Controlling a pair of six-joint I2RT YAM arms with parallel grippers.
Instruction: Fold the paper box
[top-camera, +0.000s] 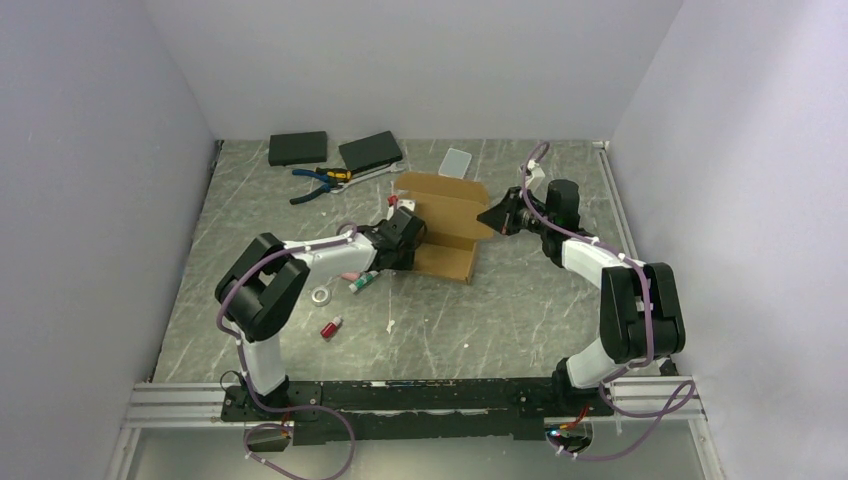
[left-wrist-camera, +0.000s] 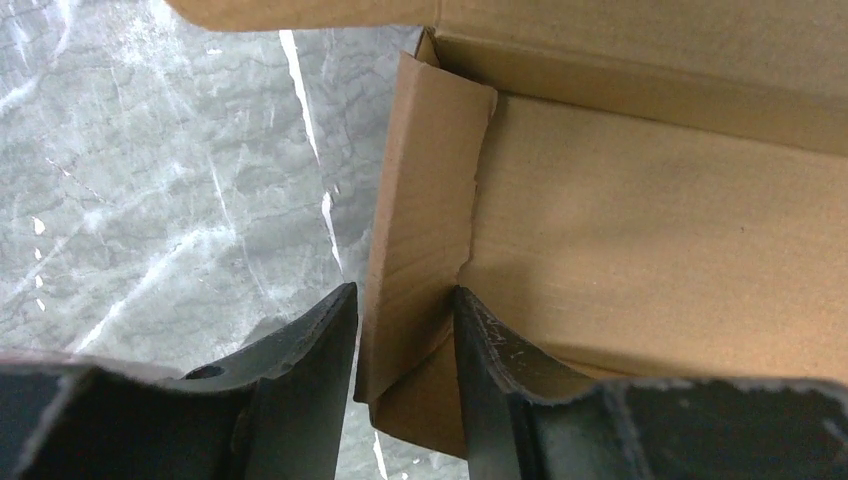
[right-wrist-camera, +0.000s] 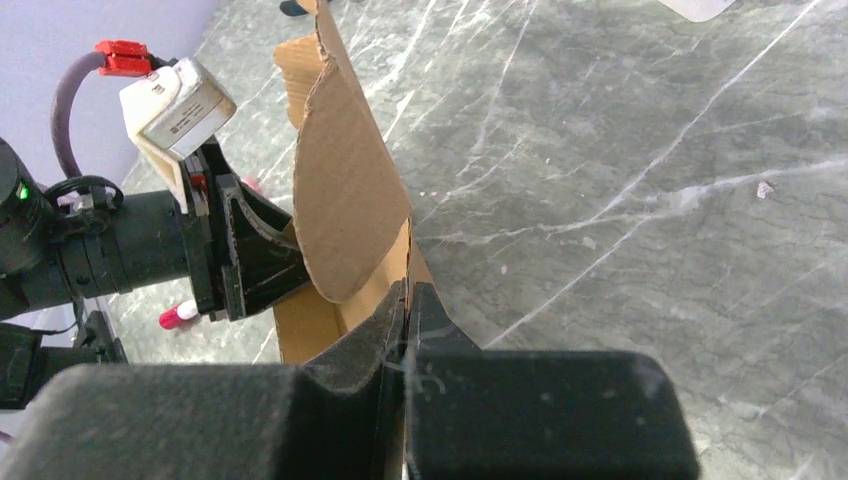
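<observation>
Paper box (top-camera: 445, 222), brown, partly folded, centre frame. Left gripper (left-wrist-camera: 403, 300) straddles a side flap, not pinching it. Right gripper (right-wrist-camera: 408, 300) pressed together on the box's raised lid edge.

Black-and-white jointed arms trailing purple cables; the left tool (left-wrist-camera: 400, 300) has matte black scuffed fingers (left-wrist-camera: 310, 340).
</observation>
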